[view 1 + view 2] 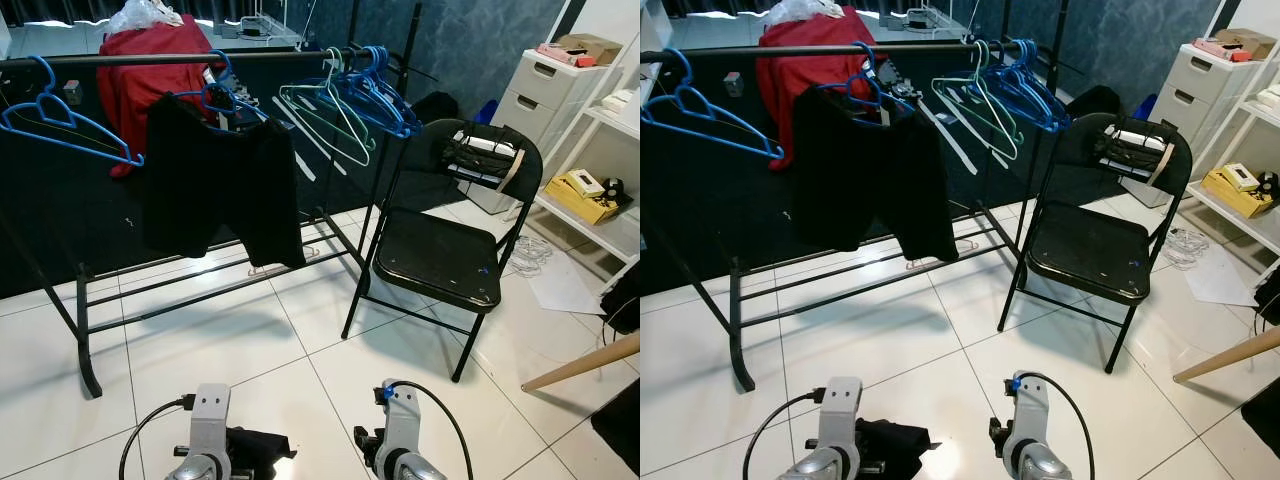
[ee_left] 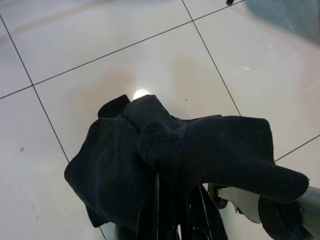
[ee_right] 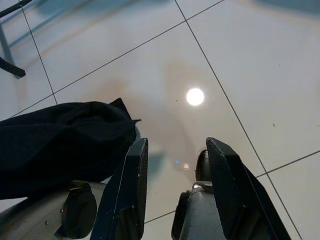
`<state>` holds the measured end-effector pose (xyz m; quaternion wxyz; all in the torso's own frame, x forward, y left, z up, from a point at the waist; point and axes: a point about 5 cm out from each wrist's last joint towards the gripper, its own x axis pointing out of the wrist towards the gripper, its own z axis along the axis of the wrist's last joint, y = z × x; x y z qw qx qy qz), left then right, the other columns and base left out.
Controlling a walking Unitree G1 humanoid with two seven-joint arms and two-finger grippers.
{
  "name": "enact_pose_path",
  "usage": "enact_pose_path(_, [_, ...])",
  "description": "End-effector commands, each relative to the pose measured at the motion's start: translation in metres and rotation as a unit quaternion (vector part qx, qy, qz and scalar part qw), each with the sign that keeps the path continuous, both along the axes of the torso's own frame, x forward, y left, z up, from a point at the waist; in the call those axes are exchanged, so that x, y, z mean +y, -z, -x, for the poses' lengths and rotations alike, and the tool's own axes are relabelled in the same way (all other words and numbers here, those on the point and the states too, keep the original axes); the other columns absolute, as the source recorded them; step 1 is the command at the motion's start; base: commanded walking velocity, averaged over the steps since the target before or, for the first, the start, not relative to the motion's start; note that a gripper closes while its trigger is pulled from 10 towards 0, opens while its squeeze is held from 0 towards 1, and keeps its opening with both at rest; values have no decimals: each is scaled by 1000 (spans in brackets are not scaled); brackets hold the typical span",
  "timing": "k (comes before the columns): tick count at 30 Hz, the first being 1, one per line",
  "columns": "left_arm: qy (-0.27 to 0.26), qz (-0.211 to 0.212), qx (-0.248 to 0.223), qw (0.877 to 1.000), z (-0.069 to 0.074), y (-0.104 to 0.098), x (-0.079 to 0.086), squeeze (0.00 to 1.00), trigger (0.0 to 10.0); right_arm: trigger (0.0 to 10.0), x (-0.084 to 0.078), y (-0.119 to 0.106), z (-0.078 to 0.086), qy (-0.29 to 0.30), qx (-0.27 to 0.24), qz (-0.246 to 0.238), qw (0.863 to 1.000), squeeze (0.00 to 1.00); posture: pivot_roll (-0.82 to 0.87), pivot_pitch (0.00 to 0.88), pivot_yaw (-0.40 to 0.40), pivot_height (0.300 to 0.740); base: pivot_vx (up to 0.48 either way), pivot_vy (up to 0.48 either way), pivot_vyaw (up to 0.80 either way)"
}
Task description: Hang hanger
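A black folding chair [image 1: 440, 255] stands on the white tiled floor [image 1: 250, 350], ahead and right of the fingers. A white drawer unit [image 1: 540, 90] stands behind it. A white shelf [image 1: 600, 200] at far right holds a yellow box [image 1: 585, 195]. A wooden stick [image 1: 580, 362] lies near the right edge.

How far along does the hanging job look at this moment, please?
Done: a black garment hangs on a blue hanger on the rack rail. In hand: the left gripper is shut on a dark knit cloth; the right gripper is open and empty. Left: no hanger is held yet; spare hangers wait beside the folding chair.
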<state>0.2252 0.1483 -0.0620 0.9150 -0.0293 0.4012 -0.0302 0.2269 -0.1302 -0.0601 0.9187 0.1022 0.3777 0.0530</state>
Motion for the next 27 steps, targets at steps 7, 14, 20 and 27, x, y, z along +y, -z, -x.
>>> enact_pose_path(7, [-6,-4,9,1000,7,4,2,0,10000,10000,0,3,4,-21,10,16,1000,0,2,31,-108,740,0,0,0])
enact_pose_path(14, [-5,-3,10,1000,7,5,1,0,10000,10000,0,3,4,-21,11,16,1000,0,1,34,-110,740,0,0,0])
enact_pose_path(20, [3,-11,6,1000,7,5,2,0,10000,10000,0,2,3,-10,5,10,1000,0,7,38,-111,740,0,0,0])
enact_pose_path(27, [2,-3,7,1000,6,4,-1,0,10000,10000,-18,-4,-6,39,-13,0,999,0,-15,48,-95,740,0,0,0])
